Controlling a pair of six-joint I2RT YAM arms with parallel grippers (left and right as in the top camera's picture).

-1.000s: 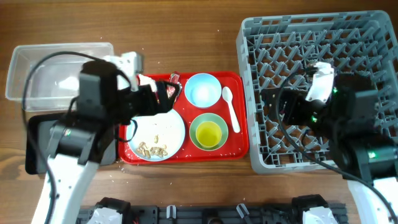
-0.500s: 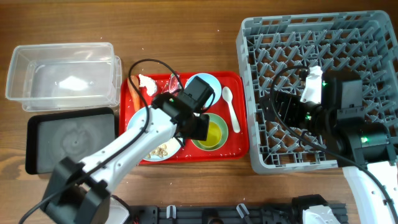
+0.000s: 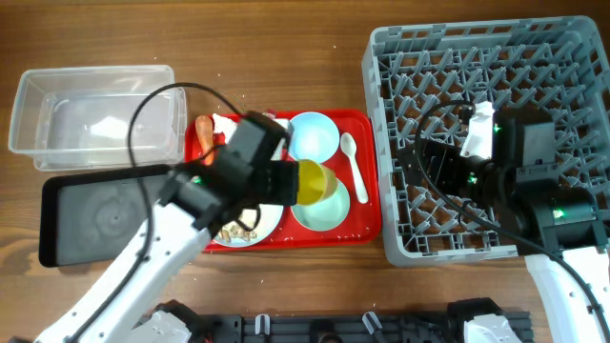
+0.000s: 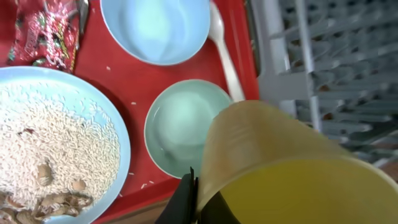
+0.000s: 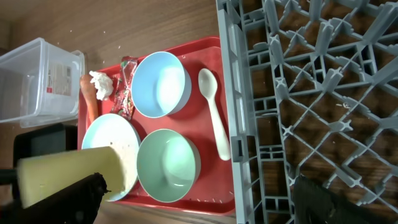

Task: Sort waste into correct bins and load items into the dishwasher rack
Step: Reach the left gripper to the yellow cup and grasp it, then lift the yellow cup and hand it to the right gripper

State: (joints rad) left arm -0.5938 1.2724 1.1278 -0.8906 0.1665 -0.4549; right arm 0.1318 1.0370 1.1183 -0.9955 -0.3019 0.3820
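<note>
My left gripper [image 4: 198,200] is shut on the rim of the small yellow cup [image 4: 298,168], which hangs tilted on its side over the pale-green bowl [image 3: 324,205]. The pale-blue bowl [image 3: 312,136] and white spoon [image 3: 353,167] lie on the red tray [image 3: 367,229]. The pale-blue plate [image 4: 56,149] carries rice-like crumbs. Carrot stub [image 5: 87,98], tissue [image 5: 99,84] and red-and-white wrapper [image 5: 124,87] lie at the tray's back left. My right gripper [image 5: 199,205] stands open over the left edge of the grey dishwasher rack [image 3: 496,57], holding nothing.
The clear tub [image 3: 95,110] stands at the back left with the black tray [image 3: 105,214] just in front of it. My left arm crosses the plate and the tray's left side. The rack fills the right side of the table.
My left gripper has shut on the yellow cup and lifted it out of the green bowl, tipping it sideways. The right arm has hardly moved in the last half second.
</note>
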